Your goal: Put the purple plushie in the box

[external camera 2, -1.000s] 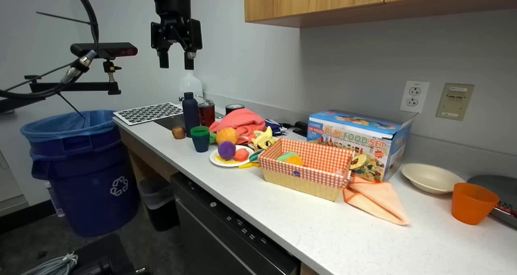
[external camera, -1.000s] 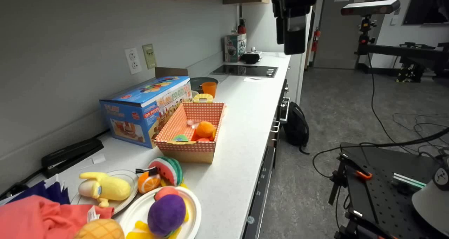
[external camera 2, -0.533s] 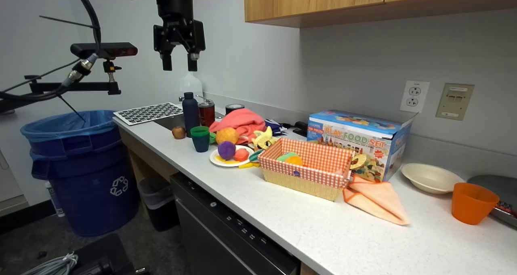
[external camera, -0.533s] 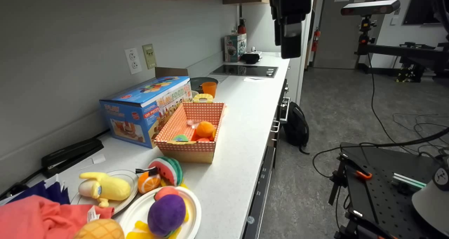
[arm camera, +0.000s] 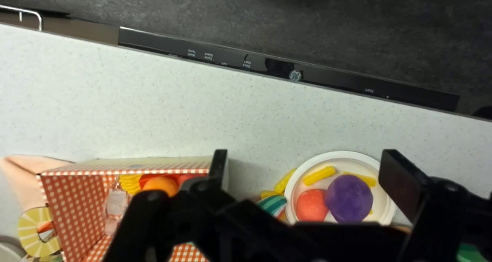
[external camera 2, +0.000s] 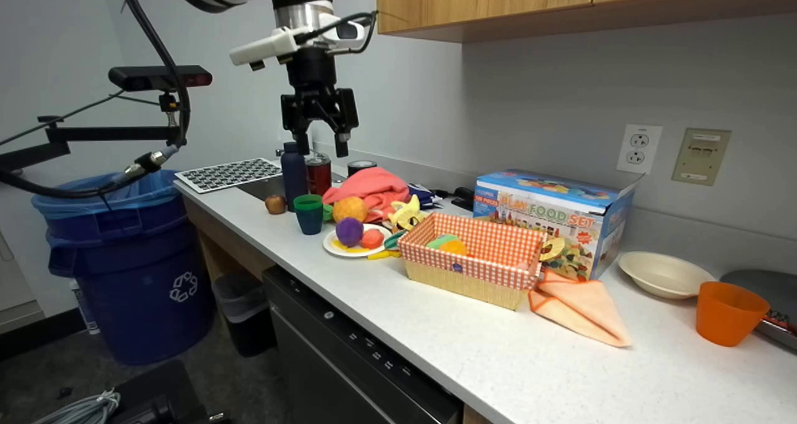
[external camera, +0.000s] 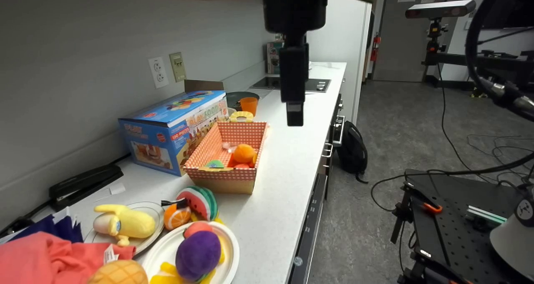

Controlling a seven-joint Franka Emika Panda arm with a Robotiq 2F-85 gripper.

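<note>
The purple plushie (external camera: 198, 256) lies on a white plate against a red-orange round toy, in both exterior views (external camera 2: 349, 231). In the wrist view the purple plushie (arm camera: 348, 198) shows between the fingers, nearer the right one, its lower edge hidden by the gripper. The box (external camera 2: 464, 287), red-and-white checked inside with a tan outside, stands on the counter beside the plate. Toy food lies in it; its wall also shows in the wrist view (arm camera: 73, 208). My gripper (external camera 2: 322, 148) is open and empty, high above the counter, pointing down, its fingers wide apart (arm camera: 305, 156).
The white plate (external camera 2: 330, 247) also holds yellow sticks. A watermelon toy (external camera: 203, 202), an orange-slice toy (external camera: 177, 216) and a yellow plush (external camera: 132, 223) lie close by. A blue carton (external camera 2: 548, 209) stands behind the box. A dark bottle (external camera 2: 294, 178) and green cup (external camera 2: 309, 215) stand past the plate.
My gripper has come down and moved across toward the counter, left in one picture and right in another. It stays open. The plushie and the box have not moved.
</note>
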